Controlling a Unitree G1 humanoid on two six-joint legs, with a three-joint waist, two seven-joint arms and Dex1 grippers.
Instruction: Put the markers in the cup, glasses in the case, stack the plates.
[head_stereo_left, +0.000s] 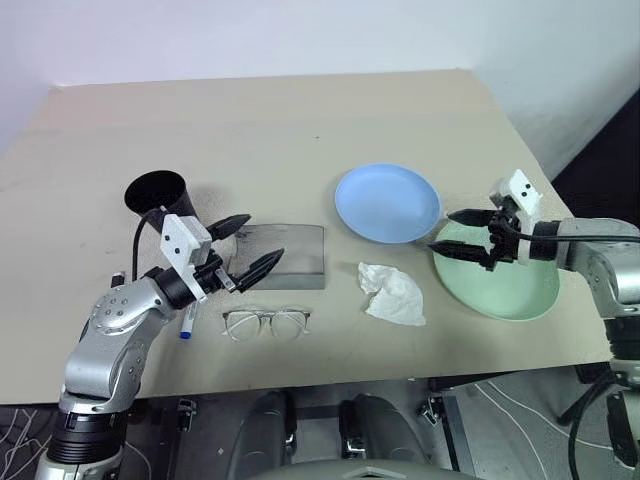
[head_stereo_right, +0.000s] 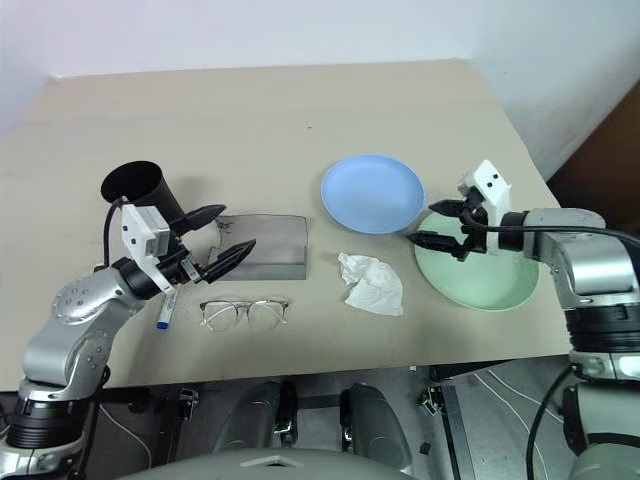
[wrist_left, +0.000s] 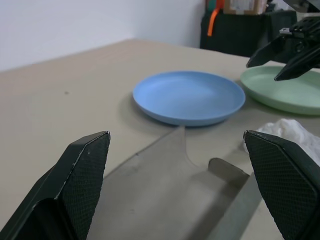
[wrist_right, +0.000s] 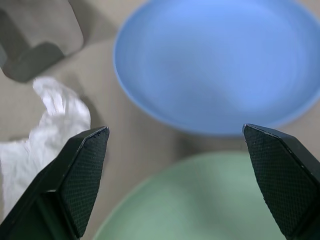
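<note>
The black cup (head_stereo_left: 157, 195) stands at the left, and the open grey case (head_stereo_left: 285, 257) lies to its right. My left gripper (head_stereo_left: 262, 238) hovers open over the case's left end, holding nothing. The glasses (head_stereo_left: 266, 323) lie folded in front of the case. Beside them a marker (head_stereo_left: 187, 325) with a blue end pokes out from under my left arm. The light blue plate (head_stereo_left: 387, 203) sits right of centre, with the mint green plate (head_stereo_left: 500, 275) just beyond it to the right. Over the green plate's left rim my right gripper (head_stereo_left: 441, 230) is open and empty, pointing left.
A crumpled white tissue (head_stereo_left: 393, 293) lies between the case and the green plate, in front of the blue plate. The green plate sits close to the table's right edge (head_stereo_left: 520, 135). The back half of the table (head_stereo_left: 300, 110) is bare.
</note>
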